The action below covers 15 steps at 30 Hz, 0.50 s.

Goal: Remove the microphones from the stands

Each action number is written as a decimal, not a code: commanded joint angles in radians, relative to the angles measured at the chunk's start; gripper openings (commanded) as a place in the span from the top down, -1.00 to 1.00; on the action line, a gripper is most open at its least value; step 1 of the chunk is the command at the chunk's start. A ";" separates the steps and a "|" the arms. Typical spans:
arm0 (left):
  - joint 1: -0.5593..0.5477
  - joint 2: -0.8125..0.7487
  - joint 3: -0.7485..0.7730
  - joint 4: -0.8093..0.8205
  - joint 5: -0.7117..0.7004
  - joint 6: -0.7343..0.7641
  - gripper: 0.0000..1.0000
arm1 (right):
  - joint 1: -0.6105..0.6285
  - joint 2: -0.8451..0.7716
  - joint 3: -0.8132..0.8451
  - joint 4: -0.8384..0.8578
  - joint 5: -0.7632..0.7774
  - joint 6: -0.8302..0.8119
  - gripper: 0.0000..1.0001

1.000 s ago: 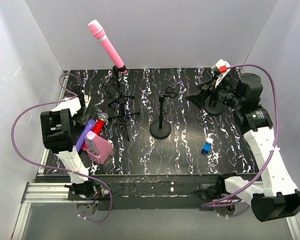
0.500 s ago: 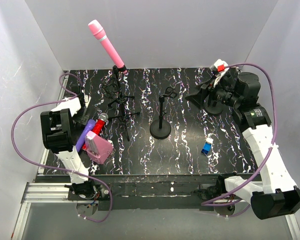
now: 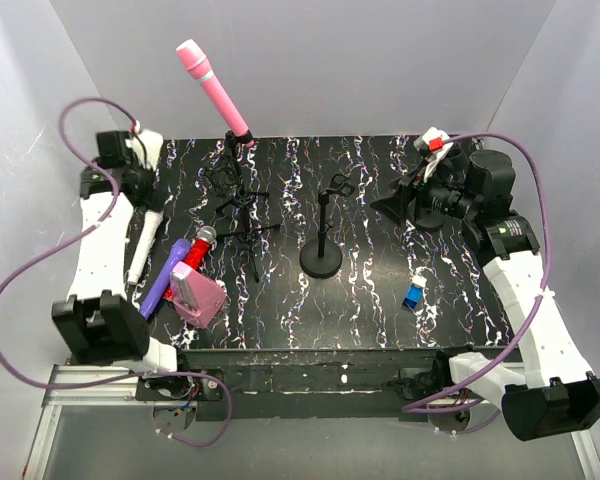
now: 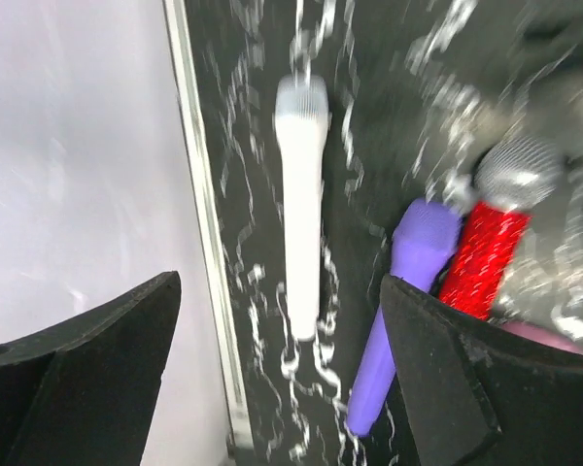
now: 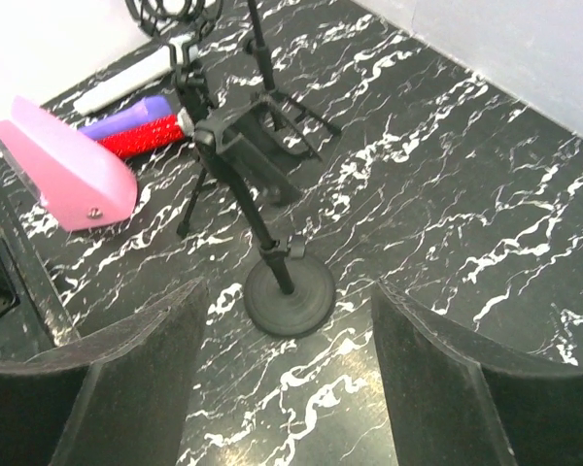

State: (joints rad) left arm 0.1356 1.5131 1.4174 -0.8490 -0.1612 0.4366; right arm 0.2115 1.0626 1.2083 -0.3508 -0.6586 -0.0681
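Near the tabletop's (image 3: 380, 310) left edge lie three loose microphones: a white microphone (image 3: 140, 250) along the edge, and a purple microphone (image 3: 158, 283) and a red microphone (image 3: 188, 258) by a pink box (image 3: 198, 297). In the middle stands a round-base stand (image 3: 322, 240) with an empty clip. Toward the far edge, the tripod stand (image 3: 242, 205) grips the pink microphone (image 3: 216, 92) by its tail, so the body leans up and out – I judge that leaves it free for grasping. My left hand (image 4: 278, 311) hangs over the far-left corner, spread wide, holding nothing. My right hand (image 5: 290, 291), by the far-right corner, faces the stands – also wide apart and empty.
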 commanded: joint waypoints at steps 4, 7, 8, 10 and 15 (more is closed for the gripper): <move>-0.071 -0.160 0.388 -0.093 0.754 0.042 -0.74 | -0.001 0.028 -0.075 -0.015 -0.113 -0.071 -0.41; -0.216 -0.150 0.431 0.073 0.831 -0.067 -0.80 | -0.001 0.045 -0.110 0.026 -0.137 -0.062 -0.41; -0.272 -0.113 0.480 0.071 0.839 -0.085 -0.80 | -0.003 0.059 -0.107 0.027 -0.141 -0.056 -0.41; -0.347 -0.052 0.537 0.056 0.880 -0.128 -0.80 | -0.001 0.091 -0.095 0.021 -0.150 -0.029 -0.43; -0.634 0.059 0.537 0.042 0.766 -0.096 -0.80 | -0.003 0.169 -0.062 -0.027 -0.243 0.019 -0.40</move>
State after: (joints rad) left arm -0.3252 1.4651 1.9652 -0.7658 0.6292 0.3477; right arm 0.2115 1.2026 1.1015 -0.3710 -0.8093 -0.0959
